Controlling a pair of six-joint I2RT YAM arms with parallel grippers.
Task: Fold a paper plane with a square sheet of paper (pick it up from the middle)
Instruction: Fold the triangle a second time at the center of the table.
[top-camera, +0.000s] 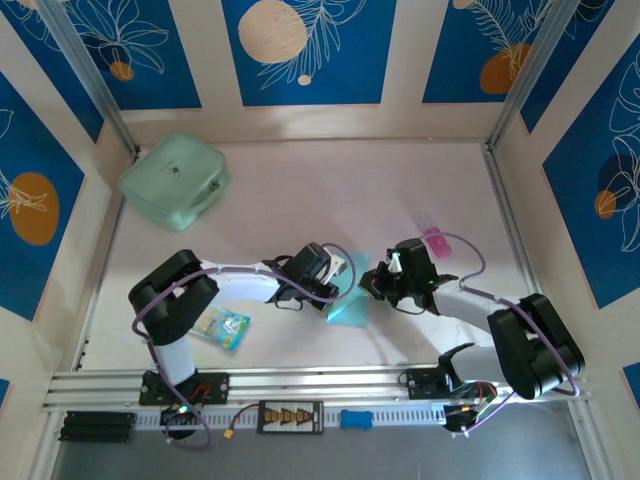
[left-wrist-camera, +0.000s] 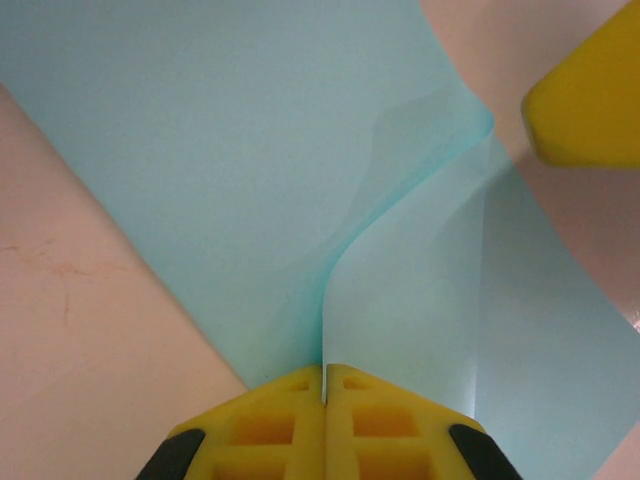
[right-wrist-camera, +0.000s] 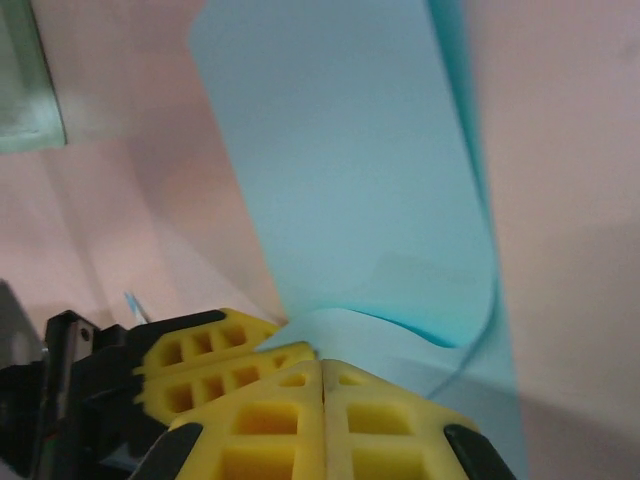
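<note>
The square sheet of paper (top-camera: 348, 305) is light blue and lies bent at the table's middle, one flap curling up (left-wrist-camera: 250, 150). My left gripper (left-wrist-camera: 325, 385) is shut on it, a thin edge of the flap running into the seam between the yellow fingers. In the top view the left gripper (top-camera: 343, 283) meets the right gripper (top-camera: 372, 285) over the sheet. The right gripper (right-wrist-camera: 322, 372) is shut, its tips right at the curled flap (right-wrist-camera: 340, 170); I cannot tell whether paper is pinched there. A right fingertip (left-wrist-camera: 590, 100) hangs beside the bend. The paper plane is not yet folded.
A mint-green pouch (top-camera: 175, 180) lies at the back left. A small blue-and-white packet (top-camera: 222, 327) sits by the left arm's base. A pink item (top-camera: 437, 242) lies behind the right gripper. Metal rails (top-camera: 505, 230) and patterned walls bound the table.
</note>
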